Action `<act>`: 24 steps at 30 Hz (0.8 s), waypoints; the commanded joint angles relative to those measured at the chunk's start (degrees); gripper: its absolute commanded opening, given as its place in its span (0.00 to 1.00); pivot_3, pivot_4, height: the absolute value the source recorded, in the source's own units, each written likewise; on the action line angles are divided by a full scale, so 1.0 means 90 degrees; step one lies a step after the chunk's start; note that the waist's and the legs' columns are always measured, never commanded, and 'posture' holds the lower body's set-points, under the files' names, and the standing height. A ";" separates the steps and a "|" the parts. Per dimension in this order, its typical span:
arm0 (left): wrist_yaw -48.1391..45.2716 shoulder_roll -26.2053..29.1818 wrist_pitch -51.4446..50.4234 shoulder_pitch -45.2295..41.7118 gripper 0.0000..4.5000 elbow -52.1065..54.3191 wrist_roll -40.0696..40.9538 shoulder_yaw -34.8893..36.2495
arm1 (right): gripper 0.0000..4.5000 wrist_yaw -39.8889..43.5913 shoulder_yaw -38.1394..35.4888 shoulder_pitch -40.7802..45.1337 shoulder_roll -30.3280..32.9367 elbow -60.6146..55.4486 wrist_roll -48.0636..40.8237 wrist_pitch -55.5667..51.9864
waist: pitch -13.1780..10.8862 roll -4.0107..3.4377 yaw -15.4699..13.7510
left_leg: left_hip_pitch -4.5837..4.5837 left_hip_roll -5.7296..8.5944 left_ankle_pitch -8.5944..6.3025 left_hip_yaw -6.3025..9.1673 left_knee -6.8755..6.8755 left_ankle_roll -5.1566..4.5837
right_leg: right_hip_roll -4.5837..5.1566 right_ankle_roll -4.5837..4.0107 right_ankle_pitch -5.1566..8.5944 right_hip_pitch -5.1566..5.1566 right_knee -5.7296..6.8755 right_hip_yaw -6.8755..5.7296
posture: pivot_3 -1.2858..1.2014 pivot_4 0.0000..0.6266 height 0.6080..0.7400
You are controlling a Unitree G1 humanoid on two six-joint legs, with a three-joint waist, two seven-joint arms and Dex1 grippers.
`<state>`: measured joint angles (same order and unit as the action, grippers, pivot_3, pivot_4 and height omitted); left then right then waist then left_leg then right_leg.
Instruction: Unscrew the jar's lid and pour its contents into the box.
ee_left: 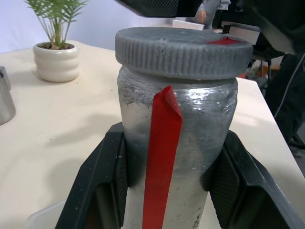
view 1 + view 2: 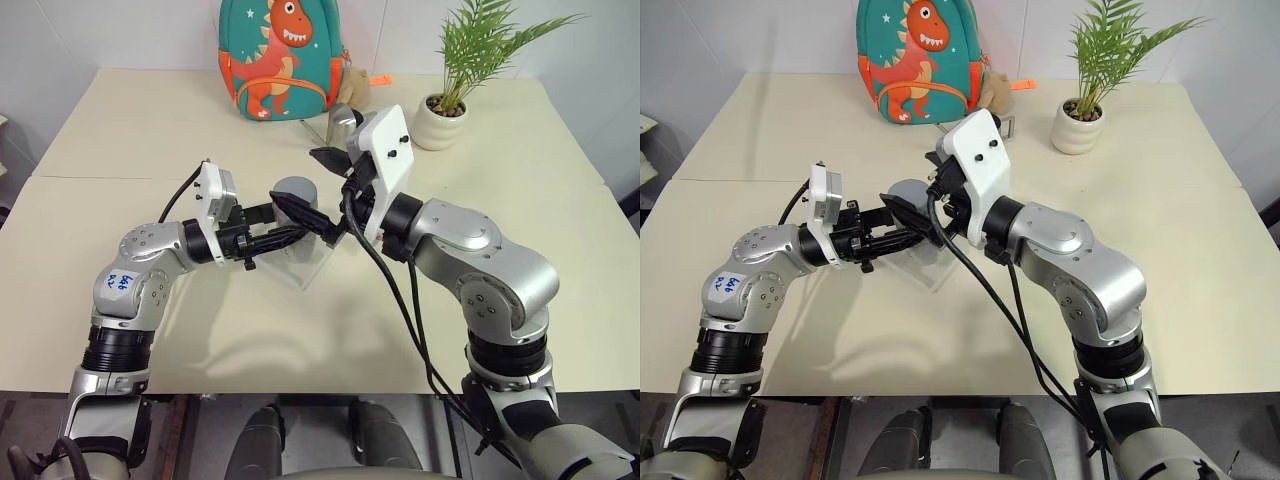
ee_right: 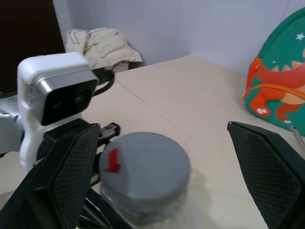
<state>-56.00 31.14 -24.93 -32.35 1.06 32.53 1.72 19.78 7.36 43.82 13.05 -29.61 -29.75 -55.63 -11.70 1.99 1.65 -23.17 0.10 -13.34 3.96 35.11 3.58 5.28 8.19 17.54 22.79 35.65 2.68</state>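
Left tool [image 2: 290,232] pinches the jar [image 1: 176,143] at centre frame; my right tool [image 3: 162,157] hangs spread wide around the lid [image 3: 145,167].

My left tool's two black fingers [image 1: 102,186] press against both sides of the silvery jar, holding it upright in the middle of the head views, above the clear box [image 2: 305,262] on the counter [image 2: 150,130]. A red strip runs down the jar's side and a small red mark sits on the grey ribbed lid, which is still on; I can read no writing on either. My right tool's fingers [image 3: 66,167] stand apart on either side of the lid without touching it. A blue-inked label on my left arm is too small to read. A dinosaur backpack [image 2: 282,55] stands at top centre, a potted plant [image 2: 445,115] at upper right.
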 commanded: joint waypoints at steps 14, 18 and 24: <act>-0.0071 -0.0069 0.0526 -0.0114 0.41 0.0152 -0.0163 0.0156 | 1.00 -0.0031 0.0208 0.0116 -0.0060 -0.0233 -0.0017 -0.0026 | 0.0000 0.0000 -0.0003 | -0.0001 0.0000 0.0000 0.0001 -0.0001 0.0000 | 0.0001 0.0000 0.0000 0.0001 -0.0002 0.0000 | 0.52 0.24 1.00; -0.0117 -0.0087 0.0670 -0.0091 0.41 0.0165 -0.0138 0.0178 | 1.00 -0.0054 0.0213 0.0140 -0.0108 -0.0173 0.0009 0.0047 | 0.0000 0.0000 -0.0004 | -0.0001 0.0000 0.0000 0.0001 -0.0001 0.0000 | 0.0001 0.0000 0.0000 0.0001 -0.0003 0.0000 | 0.52 0.24 1.00; -0.0133 -0.0093 0.0734 -0.0086 0.41 0.0138 -0.0151 0.0169 | 1.00 -0.0052 0.0206 0.0194 -0.0136 -0.0116 0.0039 0.0092 | 0.0000 0.0000 -0.0003 | -0.0001 0.0000 0.0000 0.0001 -0.0002 0.0000 | 0.0001 0.0000 0.0000 0.0001 -0.0003 0.0000 | 0.52 0.24 1.00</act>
<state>-57.08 30.37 -19.65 -32.35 1.11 31.07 1.97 19.73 9.20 44.12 12.38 -29.40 -29.60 -56.18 -11.71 1.99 1.63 -23.18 0.10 -13.34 3.97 35.09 3.58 5.29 8.19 17.55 22.80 35.62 2.68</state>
